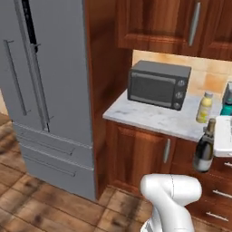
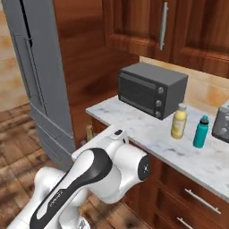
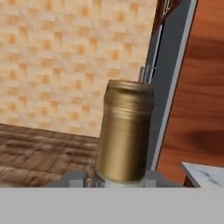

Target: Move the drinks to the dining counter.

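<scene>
My gripper (image 1: 211,141) is shut on a dark glass wine bottle (image 1: 204,152) with a gold-capped neck, held upright in the air just off the front edge of the marble worktop (image 1: 154,118). In the hand view the bottle's gold cap (image 3: 124,131) rises between my gripper's (image 3: 120,178) two tips. A yellow bottle (image 1: 205,107) with a white cap stands on the worktop to the right of the microwave. A teal bottle (image 2: 201,132) with a dark cap stands beside the yellow bottle (image 2: 179,120). The dining counter is out of view.
A dark microwave (image 1: 158,84) sits on the worktop against the tan tiled wall. A tall grey fridge (image 1: 43,90) stands left of a wooden panel. Wooden cabinets hang above, and drawers (image 2: 197,201) lie below the worktop. Wood floor (image 1: 41,204) lies open at the left.
</scene>
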Available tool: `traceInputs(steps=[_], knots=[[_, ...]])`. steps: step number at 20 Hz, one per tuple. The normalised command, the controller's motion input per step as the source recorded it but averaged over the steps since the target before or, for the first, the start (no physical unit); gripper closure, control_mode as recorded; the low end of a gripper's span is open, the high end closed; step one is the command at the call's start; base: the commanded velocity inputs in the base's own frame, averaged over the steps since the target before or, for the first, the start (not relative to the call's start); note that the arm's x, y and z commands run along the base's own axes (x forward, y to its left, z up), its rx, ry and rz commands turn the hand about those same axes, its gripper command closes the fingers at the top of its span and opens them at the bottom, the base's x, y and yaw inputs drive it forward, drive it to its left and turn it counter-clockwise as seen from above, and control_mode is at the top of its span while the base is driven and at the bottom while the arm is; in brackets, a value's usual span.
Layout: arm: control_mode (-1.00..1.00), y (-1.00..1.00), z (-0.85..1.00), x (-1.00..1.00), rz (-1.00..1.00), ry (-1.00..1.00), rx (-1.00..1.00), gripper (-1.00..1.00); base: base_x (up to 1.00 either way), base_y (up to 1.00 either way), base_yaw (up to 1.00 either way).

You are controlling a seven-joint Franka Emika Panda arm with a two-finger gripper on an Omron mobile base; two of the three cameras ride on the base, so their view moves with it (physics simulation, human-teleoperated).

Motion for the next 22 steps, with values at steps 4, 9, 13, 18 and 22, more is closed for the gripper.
traceInputs(steps=[4, 9, 13, 18, 22], knots=[[1.0, 0.0, 0.0, 0.0, 0.0, 0.0, 0.0, 1.0, -0.21, 0.14, 0.76], [1.0, 0.0, 0.0, 0.0, 0.0, 0.0, 0.0, 1.0, -0.18, 0.2, 0.78], [1.0, 0.0, 0.0, 0.0, 0.0, 0.0, 0.0, 1.0, -0.09, 0.22, 0.76], [1.0, 0.0, 0.0, 0.0, 0.0, 0.0, 0.0, 1.0, -0.06, 0.23, 0.76], [1.0, 0.0, 0.0, 0.0, 0.0, 0.0, 0.0, 1.0, -0.08, 0.26, 0.75]])
